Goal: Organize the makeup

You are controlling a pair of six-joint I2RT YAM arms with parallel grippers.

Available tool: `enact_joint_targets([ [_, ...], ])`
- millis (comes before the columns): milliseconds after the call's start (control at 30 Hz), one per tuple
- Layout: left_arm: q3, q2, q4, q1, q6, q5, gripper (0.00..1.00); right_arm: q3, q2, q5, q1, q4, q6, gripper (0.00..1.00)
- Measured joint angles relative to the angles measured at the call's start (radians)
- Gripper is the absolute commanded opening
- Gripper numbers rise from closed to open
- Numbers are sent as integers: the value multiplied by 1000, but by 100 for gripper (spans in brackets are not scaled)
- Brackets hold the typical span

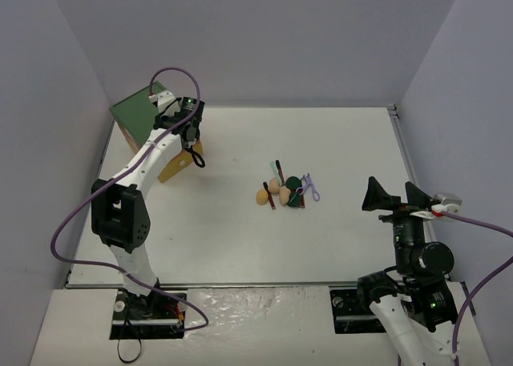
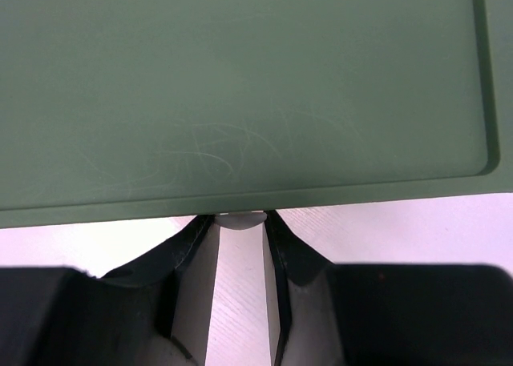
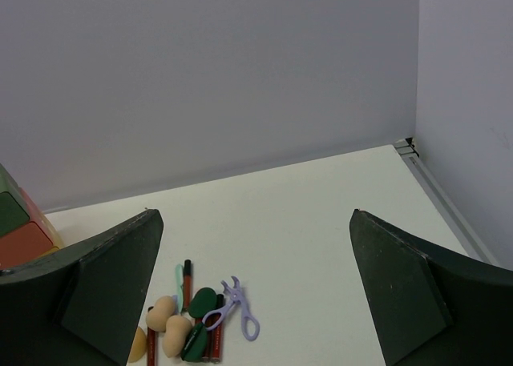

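Left gripper [image 2: 240, 223], upper left of the top view, at the front of the green-topped box [image 1: 132, 110]. Jaws are drawn nearly together on a small pale knob [image 2: 240, 219] under the lid edge and seem to touch both its sides.

Right gripper [image 1: 393, 196], right of frame, has its jaws wide apart and holds nothing.

The makeup [image 1: 287, 191] lies in a heap mid-table [image 1: 240, 246], about equally far from both grippers. The red sticks [image 1: 270, 196] run roughly top to bottom of frame.

Judgement: the free right arm suits the pick.

Sponges: three tan egg-shaped sponges [image 1: 273, 187], close together on the cluster's left.
Sticks: thin dark-red sticks [image 1: 280, 170], black-tipped, lying flat.
Green piece: dark green piece [image 1: 294, 183], round, mid-cluster.
Tools: purple tool [image 1: 311, 188] at the right edge; teal tool [image 3: 179, 278] beside a stick.
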Motion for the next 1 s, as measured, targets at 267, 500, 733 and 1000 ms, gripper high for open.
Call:
enact_joint_targets([
  [267, -23, -26, 1, -1, -19, 29, 3, 0, -6, -3, 0, 13, 0, 100],
  [500, -99, -92, -1, -38, -49, 36, 3, -1, -18, -4, 0, 18, 0, 100],
  [733, -138, -125, -22, -91, -77, 28, 4, -8, -21, -4, 0, 22, 0, 100],
  [1000, -177, -155, -48, -154, -126, 17, 4, -13, -34, -4, 0, 22, 0, 100],
])
